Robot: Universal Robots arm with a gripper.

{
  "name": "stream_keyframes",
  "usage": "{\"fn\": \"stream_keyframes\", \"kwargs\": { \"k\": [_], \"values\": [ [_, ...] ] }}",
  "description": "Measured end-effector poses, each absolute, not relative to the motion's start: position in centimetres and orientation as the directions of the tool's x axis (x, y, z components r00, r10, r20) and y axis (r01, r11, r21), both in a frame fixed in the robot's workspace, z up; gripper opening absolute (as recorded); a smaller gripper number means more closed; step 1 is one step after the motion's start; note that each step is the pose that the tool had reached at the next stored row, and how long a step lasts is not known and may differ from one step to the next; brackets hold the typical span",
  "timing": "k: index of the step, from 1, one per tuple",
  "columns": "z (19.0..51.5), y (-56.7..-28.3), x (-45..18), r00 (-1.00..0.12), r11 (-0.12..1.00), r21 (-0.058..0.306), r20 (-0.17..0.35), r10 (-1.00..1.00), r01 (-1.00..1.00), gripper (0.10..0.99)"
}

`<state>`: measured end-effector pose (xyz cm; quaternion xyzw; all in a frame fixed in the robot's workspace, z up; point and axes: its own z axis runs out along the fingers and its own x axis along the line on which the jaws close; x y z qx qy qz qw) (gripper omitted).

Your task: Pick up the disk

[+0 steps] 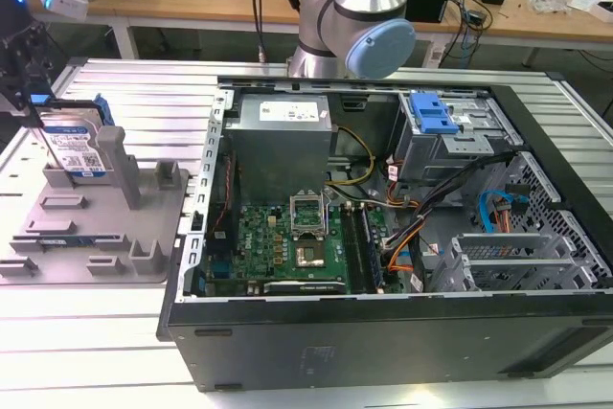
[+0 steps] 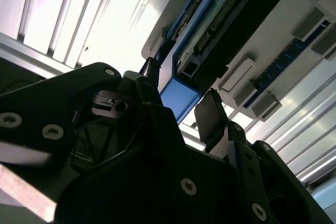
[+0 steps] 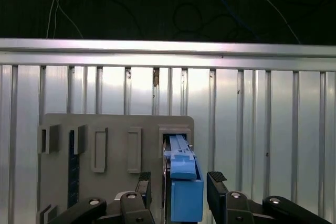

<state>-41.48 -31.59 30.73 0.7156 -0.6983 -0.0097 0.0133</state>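
One upright disk: silver, blue-edged, white-labelled.

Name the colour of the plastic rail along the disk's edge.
Blue; the disk shows it best, edge-on, in the first wrist view.

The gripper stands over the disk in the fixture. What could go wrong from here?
1. The disk looks off-centre in the open gripper: one finger may touch first and push it sideways.
2. It stands in a slot of the grey fixture, beside a post; a tilted lift could jam it.
3. The fingers face its blue rail, so the grip might slip there.
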Motion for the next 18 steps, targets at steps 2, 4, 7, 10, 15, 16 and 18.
{"fn": "stream_keyframes", "kwargs": {
  "k": [2,4,7,10,15,16,18],
  "values": [
    [30.62,-31.57,-41.48,0.027,-0.026,0.033,0.005,-1.000,-0.999,0.545],
    [30.47,-31.54,-41.49,0.029,-0.029,0.032,0.005,-1.000,-0.999,0.545],
    [30.33,-31.49,-41.50,0.031,-0.031,0.033,0.005,-1.000,-0.999,0.392],
    [30.22,-31.45,-41.51,0.032,-0.032,0.033,0.005,-0.999,-0.999,0.392],
    [30.07,-31.44,-41.51,0.034,-0.034,0.032,0.005,-0.999,-0.999,0.392],
    [30.05,-31.45,-41.51,0.034,-0.034,0.033,0.005,-0.999,-0.999,0.392],
    [30.04,-31.44,-41.51,0.034,-0.034,0.033,0.005,-0.999,-0.999,0.392]
  ]
}}
